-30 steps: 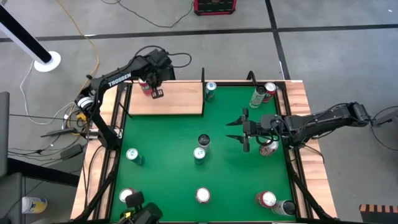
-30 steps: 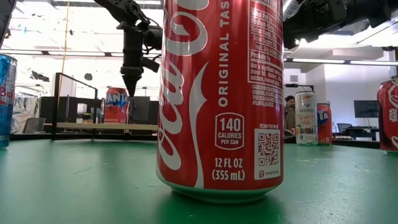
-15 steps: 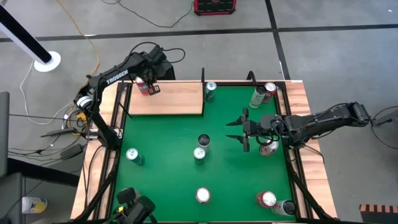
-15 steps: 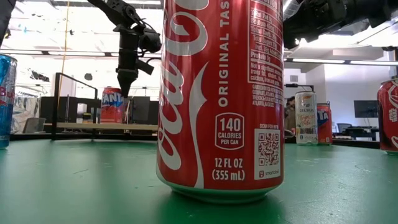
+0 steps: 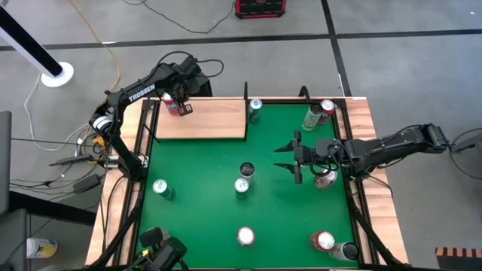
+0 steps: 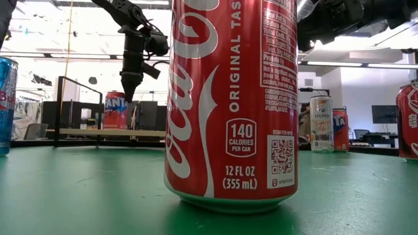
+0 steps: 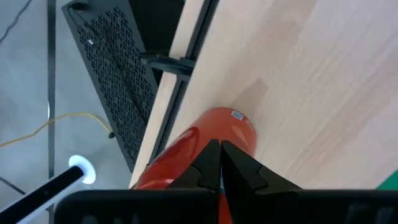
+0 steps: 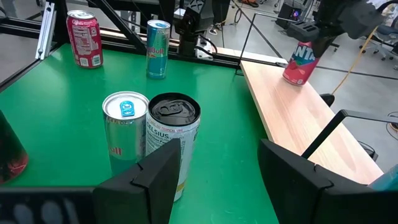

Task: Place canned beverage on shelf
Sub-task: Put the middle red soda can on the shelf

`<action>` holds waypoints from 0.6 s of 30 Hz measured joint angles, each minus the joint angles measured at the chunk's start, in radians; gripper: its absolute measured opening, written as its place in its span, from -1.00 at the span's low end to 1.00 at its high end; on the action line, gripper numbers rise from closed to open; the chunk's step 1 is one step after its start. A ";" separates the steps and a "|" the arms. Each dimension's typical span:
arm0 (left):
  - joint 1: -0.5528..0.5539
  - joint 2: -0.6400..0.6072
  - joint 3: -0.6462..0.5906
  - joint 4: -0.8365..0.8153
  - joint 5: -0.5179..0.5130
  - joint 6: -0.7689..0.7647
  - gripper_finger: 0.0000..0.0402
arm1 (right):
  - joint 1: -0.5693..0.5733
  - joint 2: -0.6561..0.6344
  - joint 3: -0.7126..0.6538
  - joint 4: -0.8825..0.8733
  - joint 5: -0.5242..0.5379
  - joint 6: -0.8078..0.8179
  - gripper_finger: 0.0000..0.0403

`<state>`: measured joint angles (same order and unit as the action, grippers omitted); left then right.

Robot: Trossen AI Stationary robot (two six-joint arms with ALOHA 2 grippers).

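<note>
The red Fanta can (image 5: 174, 106) stands upright on the shelf (image 5: 202, 122), at the board's 10 o'clock corner, close to its far and left edges. The shelf itself lies at the 11 o'clock part of the green tabletop (image 5: 203, 207). The left pincer (image 5: 185, 105) hangs just above and beside the can — its fingers pressed together with nothing between them; in the left wrist view the closed fingertips (image 7: 219, 163) point down over the can's side.

The right pincer (image 5: 285, 156) hovers at about 3 o'clock over the tabletop, fingers spread wide and empty, facing toward the middle. There a black-topped Celsius can (image 5: 246, 169) and a silver can (image 5: 242, 186) stand touching side by side.

More cans ring the felt: a blue one (image 5: 254, 109) at 12 o'clock just beside the shelf's right end, two (image 5: 318, 113) at 1 o'clock, one (image 5: 161, 188) at 8 o'clock, and a red Coca-Cola can (image 5: 246, 237) at 6 o'clock — filling the low view.
</note>
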<state>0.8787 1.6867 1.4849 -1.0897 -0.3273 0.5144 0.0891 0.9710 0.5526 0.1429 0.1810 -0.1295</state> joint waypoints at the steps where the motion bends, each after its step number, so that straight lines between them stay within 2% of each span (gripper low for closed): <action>1: 0.000 0.000 0.000 -0.006 0.000 0.000 -1.00 | 0.000 0.000 0.000 0.000 0.000 0.000 0.19; 18: 0.009 0.000 0.000 -0.014 -0.049 -0.003 -1.00 | 0.000 0.000 0.000 0.000 0.000 0.025 0.19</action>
<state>0.8880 1.6867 1.4849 -1.1034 -0.3762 0.5114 0.0895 0.9712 0.5526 0.1432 0.1810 -0.1049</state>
